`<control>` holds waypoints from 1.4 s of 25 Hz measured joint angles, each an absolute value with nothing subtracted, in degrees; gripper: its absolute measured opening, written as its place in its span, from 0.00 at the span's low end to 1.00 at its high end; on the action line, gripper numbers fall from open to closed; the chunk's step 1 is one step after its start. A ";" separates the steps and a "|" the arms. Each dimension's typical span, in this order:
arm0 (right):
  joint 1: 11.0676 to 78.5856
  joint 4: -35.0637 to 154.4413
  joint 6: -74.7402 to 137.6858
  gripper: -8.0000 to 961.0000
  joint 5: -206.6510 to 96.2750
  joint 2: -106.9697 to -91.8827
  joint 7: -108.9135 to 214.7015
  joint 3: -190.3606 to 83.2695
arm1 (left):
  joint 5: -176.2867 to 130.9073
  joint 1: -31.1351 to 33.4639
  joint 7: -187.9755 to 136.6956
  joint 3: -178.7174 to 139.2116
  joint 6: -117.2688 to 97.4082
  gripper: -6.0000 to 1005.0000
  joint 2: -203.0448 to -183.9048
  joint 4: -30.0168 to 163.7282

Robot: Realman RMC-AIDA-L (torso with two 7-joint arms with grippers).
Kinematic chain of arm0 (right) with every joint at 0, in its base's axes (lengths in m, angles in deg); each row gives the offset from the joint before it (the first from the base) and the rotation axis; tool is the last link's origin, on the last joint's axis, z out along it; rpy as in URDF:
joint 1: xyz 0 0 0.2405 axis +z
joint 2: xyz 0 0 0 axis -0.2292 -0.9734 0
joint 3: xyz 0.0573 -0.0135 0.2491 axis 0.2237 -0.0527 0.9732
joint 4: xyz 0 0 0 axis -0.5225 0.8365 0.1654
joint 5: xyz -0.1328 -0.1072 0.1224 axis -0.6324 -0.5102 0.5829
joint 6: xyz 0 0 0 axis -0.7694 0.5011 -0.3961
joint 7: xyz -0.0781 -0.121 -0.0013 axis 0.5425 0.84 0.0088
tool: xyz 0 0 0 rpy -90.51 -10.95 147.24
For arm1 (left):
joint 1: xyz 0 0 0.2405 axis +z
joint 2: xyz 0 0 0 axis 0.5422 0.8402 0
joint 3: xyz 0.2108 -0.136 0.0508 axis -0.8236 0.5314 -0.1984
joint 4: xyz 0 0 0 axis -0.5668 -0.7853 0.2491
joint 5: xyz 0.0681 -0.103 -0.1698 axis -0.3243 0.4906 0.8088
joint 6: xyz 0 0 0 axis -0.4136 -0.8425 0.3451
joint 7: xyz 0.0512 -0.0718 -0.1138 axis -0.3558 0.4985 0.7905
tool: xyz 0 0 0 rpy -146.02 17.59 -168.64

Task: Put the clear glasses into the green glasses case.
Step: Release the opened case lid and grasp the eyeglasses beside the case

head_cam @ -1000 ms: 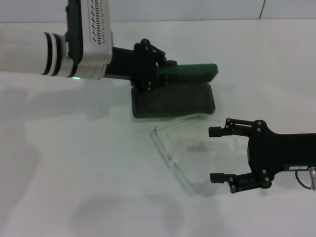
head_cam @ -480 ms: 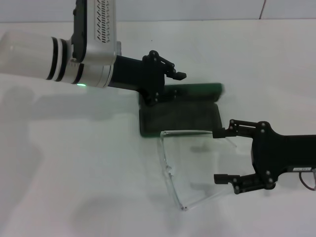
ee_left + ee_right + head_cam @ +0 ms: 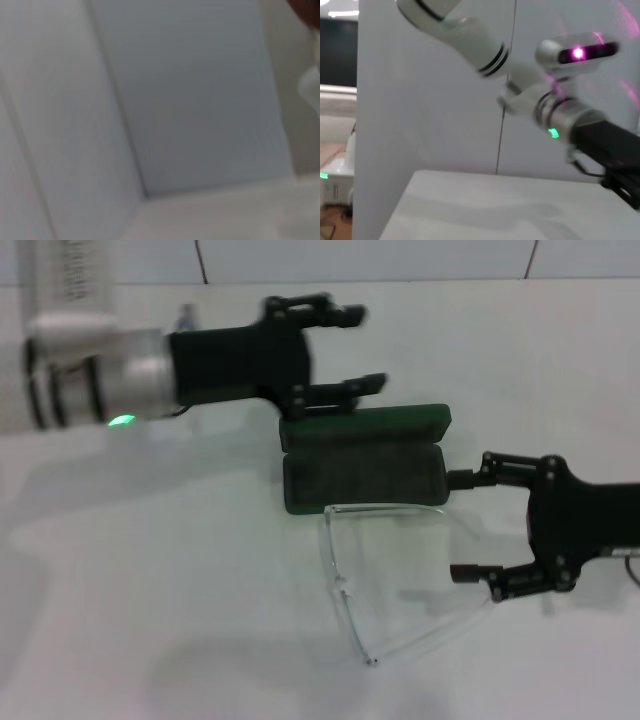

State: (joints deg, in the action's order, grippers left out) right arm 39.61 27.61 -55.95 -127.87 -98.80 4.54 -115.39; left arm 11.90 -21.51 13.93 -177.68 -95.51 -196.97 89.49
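The green glasses case is lying open on the white table, with its lid standing up at the far side and the dark lined tray facing upward. The clear glasses are lying on the table just in front of the case, not yet inside; one thin arm is running along the near edge of the tray, and the wraparound lens is bending away toward the robot. The right gripper is sitting beside the free ends of the glasses with its jaws spread wide, one finger near the right end of the case and the other near the second arm of the glasses, and it is gripping nothing. The left gripper is hovering above and behind the lid, its jaws also released and empty. I judge that the step in hand is taking the glasses, since the case is ready. The next move is probably asking the right gripper to close gently on the thin frame, lift it and bring it over the tray.
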 joint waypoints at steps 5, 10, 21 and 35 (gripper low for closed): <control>40.42 11.31 -56.17 0.89 -138.36 -98.88 0.15 -115.43 | 23.82 -10.63 14.14 -177.68 -102.94 0.73 -197.73 88.84; 46.03 -4.68 -60.83 0.89 -154.27 -101.01 -2.66 -116.20 | 26.90 -2.93 15.17 -177.59 -105.80 0.76 -197.98 86.93; 57.19 -11.66 -52.35 0.89 -168.12 -102.58 -4.08 -137.89 | 29.65 5.34 13.29 -177.35 -107.05 0.77 -198.03 83.01; 61.89 -11.79 -44.03 0.88 -172.99 -102.87 -6.25 -156.08 | 30.33 6.50 12.80 -176.96 -105.33 0.77 -198.22 81.72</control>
State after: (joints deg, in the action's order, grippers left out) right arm 61.89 -11.79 -44.03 -172.99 -102.87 -6.25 -156.08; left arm 30.33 6.50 12.80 -176.96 -105.33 -198.22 81.72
